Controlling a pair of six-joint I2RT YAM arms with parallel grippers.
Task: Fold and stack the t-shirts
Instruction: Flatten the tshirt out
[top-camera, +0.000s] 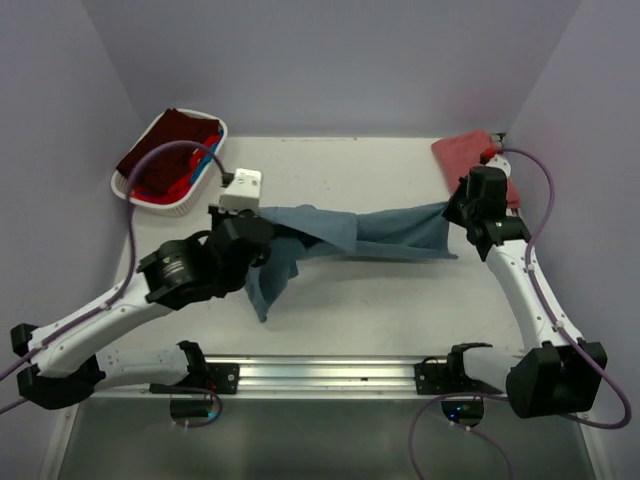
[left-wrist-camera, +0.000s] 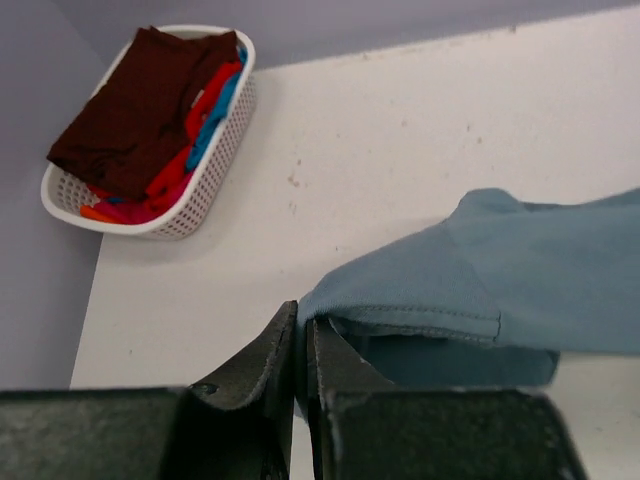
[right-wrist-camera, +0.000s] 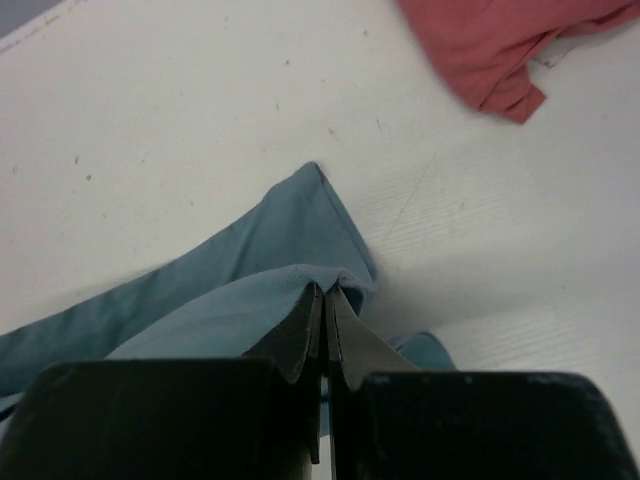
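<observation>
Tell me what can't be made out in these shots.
Top view: the left gripper's hold on the teal-blue shirt is under its wrist.
Top view: the right arm covers part of the salmon-red shirt.
Left wrist view: the maroon shirt hides how many shirts the basket holds.
Right wrist view: the top edge crops the salmon-red shirt.

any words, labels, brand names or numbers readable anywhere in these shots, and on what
None can be read in any view.
teal-blue t-shirt: plain, no print or tag showing.
salmon-red t-shirt: plain.
white basket: no label visible.
white camera block: no marking legible.
</observation>
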